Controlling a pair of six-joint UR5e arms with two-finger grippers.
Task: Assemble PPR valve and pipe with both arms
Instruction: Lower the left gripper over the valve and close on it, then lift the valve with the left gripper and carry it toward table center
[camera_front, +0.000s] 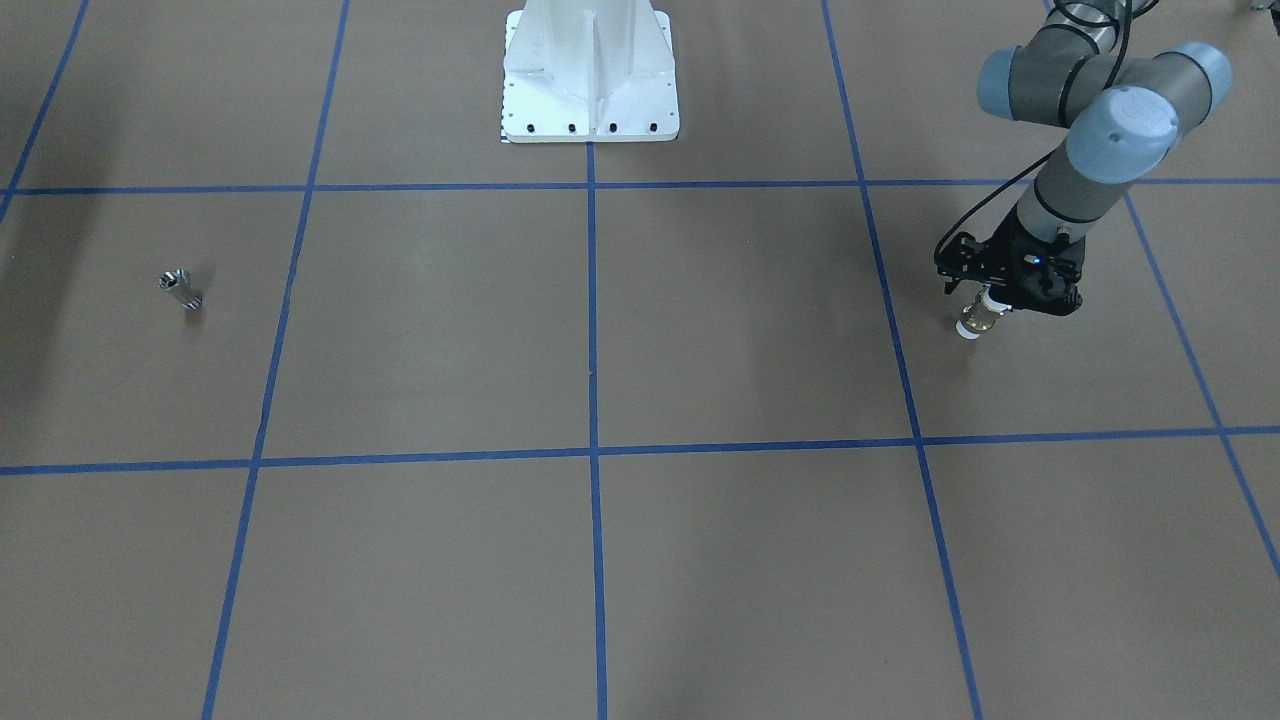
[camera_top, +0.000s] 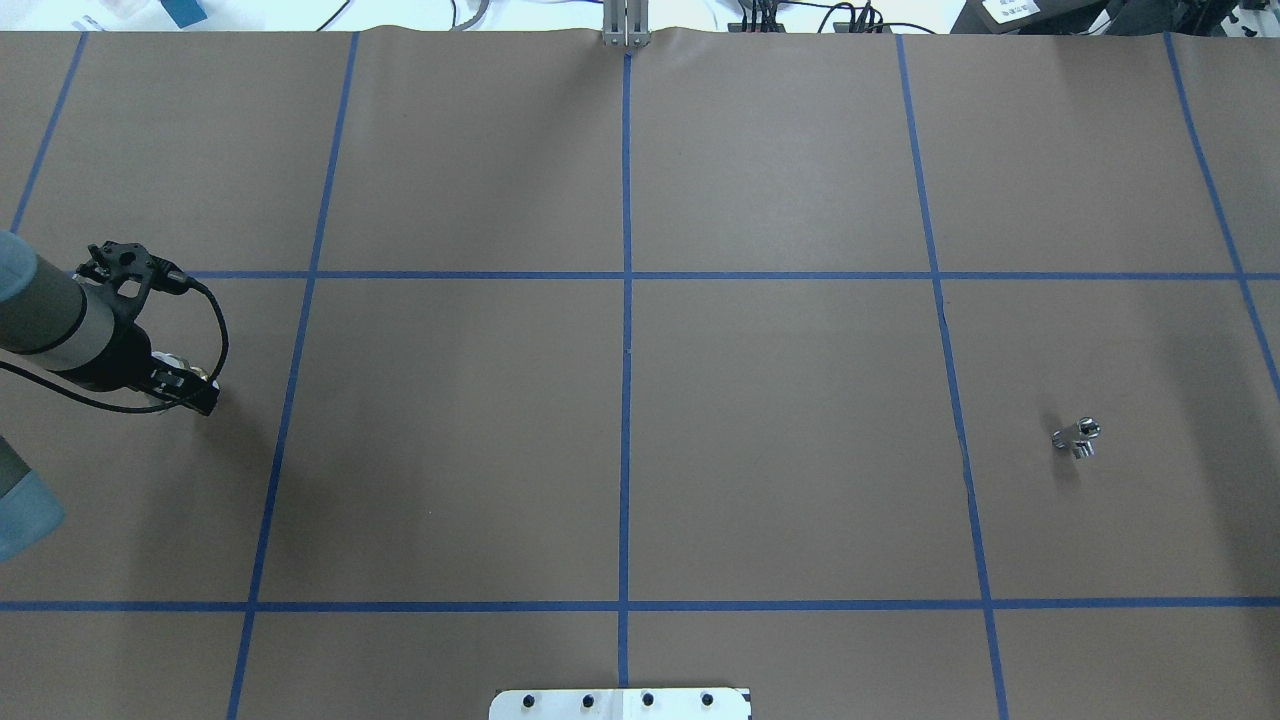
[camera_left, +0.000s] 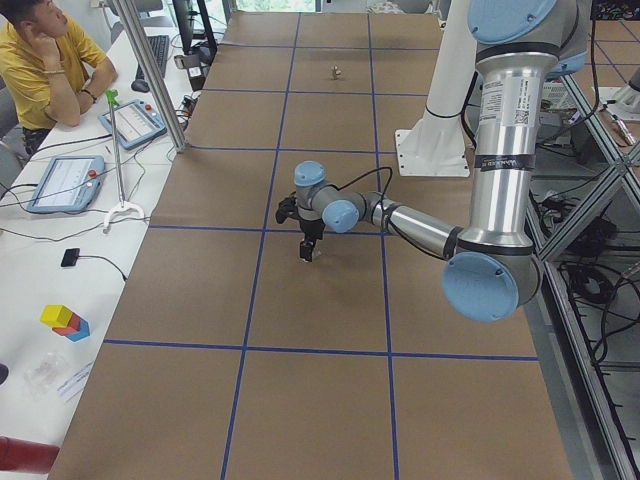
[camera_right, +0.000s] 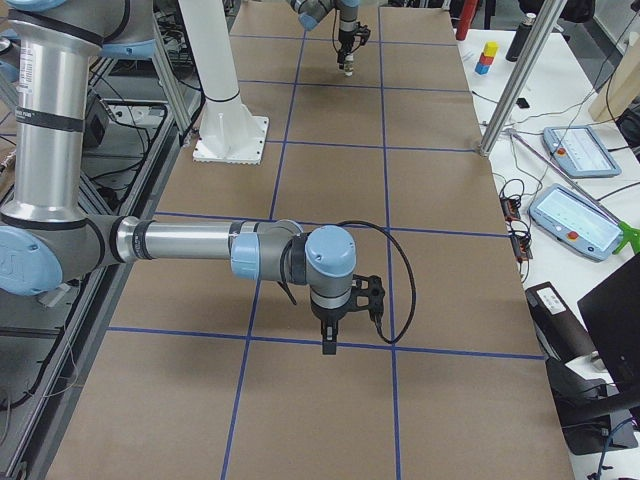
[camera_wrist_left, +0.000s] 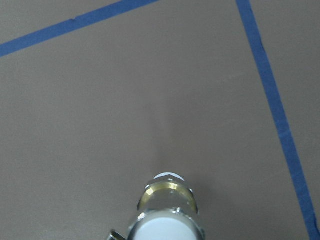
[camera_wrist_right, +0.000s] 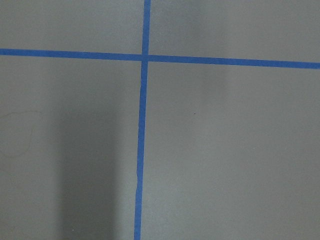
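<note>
My left gripper points down over the table on the robot's left side. It is open over the PPR valve, whose white ends and brass ring show below the fingers, on the brown surface. The left wrist view shows the valve end-on at the bottom edge. The left gripper also shows in the overhead view. The pipe, a small silvery stub, lies alone far off on the robot's right side. My right gripper shows only in the exterior right view, pointing down over a blue line. I cannot tell whether it is open or shut.
The white pedestal base stands at the robot's edge of the table. Blue tape lines divide the brown surface into squares. An operator sits beside the table, with tablets and coloured blocks on the side bench.
</note>
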